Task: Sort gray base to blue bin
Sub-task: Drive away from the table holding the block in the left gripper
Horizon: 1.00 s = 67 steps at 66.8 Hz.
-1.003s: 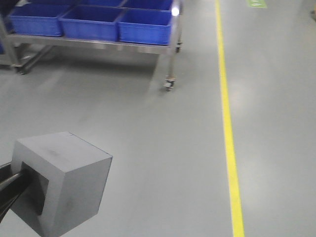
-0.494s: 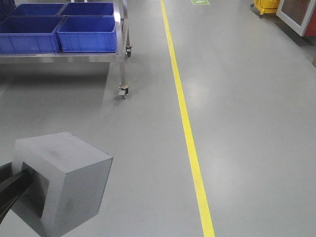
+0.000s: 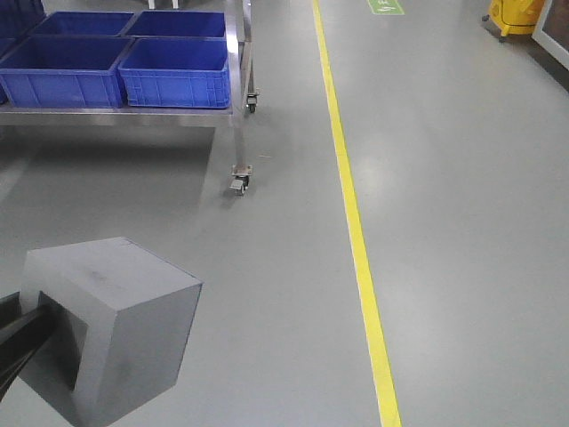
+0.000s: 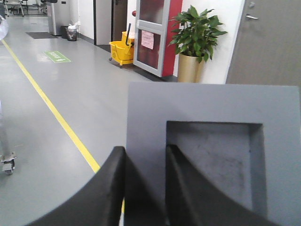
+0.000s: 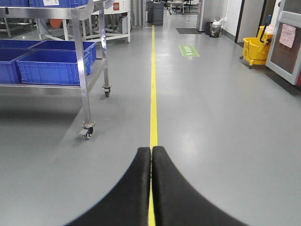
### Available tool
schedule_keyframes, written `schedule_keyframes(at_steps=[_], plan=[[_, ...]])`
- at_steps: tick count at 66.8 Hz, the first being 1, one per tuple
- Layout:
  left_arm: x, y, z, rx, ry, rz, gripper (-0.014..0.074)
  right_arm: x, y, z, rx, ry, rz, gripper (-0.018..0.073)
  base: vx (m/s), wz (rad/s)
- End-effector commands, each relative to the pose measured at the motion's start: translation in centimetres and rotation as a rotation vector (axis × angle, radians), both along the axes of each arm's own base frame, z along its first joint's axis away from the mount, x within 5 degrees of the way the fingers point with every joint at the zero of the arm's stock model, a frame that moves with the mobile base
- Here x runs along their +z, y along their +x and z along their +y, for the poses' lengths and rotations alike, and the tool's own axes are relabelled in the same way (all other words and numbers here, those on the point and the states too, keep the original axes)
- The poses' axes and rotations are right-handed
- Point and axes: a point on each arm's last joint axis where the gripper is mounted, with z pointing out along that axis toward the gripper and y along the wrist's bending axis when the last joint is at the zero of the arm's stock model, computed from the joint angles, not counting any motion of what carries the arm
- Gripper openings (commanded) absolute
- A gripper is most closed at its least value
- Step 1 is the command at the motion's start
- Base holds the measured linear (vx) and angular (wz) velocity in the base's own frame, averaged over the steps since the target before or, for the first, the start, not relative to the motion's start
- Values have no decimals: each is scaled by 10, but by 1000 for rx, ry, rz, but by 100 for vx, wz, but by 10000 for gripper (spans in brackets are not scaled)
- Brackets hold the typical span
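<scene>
Change: counter [image 3: 116, 112] carrying blue bin [image 3: 175, 84] shows nearer and further right than half a second ago | base [image 3: 111, 325] moved, well short of bin | left pincer [image 4: 145, 183] clenched on its recess wall | right pincer [image 5: 151, 179] clenched, empty | judgement: approach under way, drop pending.

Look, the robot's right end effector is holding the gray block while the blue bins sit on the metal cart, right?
Not the right one. The left wrist view shows the left end effector gripping the gray base; the right end effector is shut on nothing. The blue bins do sit on the metal cart.
</scene>
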Motion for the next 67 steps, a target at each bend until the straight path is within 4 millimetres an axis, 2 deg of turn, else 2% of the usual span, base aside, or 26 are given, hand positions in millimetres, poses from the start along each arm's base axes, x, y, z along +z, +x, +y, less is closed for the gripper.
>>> schedule_keyframes(at_steps=[1, 67], plan=[[17, -3, -4, -56, -72, -83, -7, 6, 0, 0, 4, -21, -81, -5, 37, 9], [17, -3, -4, -56, -72, -83, -7, 6, 0, 0, 3, -21, -81, -5, 41, -1]])
